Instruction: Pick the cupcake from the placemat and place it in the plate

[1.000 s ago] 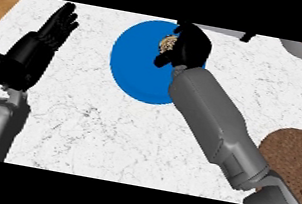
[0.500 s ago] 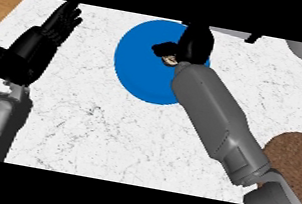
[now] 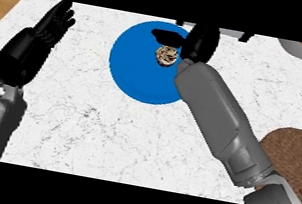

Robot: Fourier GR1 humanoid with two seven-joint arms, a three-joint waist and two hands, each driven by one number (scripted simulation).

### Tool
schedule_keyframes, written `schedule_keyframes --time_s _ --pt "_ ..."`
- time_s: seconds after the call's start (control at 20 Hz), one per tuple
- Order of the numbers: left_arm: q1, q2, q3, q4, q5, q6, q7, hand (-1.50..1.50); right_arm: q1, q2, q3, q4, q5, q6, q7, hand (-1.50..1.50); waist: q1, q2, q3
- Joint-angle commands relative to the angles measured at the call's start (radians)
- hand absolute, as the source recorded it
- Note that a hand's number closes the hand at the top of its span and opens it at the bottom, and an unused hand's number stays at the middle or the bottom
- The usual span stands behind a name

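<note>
The right hand (image 3: 198,44) hangs over the far rim of the blue plate (image 3: 134,65), fingers relaxed and holding nothing. The cupcake (image 3: 166,55) sits on the plate, just beside it. The left hand (image 3: 41,41) rests open near the counter's (image 3: 97,130) left edge.

We see the right hand (image 3: 200,42) stretched far forward on its long grey forearm, fingers apart and relaxed (nothing gripped between them). The left hand (image 3: 42,36) rests open at the left, fingers straight and pointing up.
</note>
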Motion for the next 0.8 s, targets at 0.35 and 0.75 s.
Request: schedule_keyframes --time_s 0.35,0.75 --pt "0.061 0.025 0.069 -0.03 0.017 0.016 0.032 0.0 0.294 -0.012 -0.027 -0.273 -0.143 -0.073 -0.244 -1.5 -0.107 -0.032 -0.001" --pt "0.111 0.057 0.112 -0.027 0.025 -0.02 -0.009 0.0 0.595 -0.108 0.111 -0.635 -0.034 0.007 -0.136 -1.5 -0.118 -0.035 -0.002"
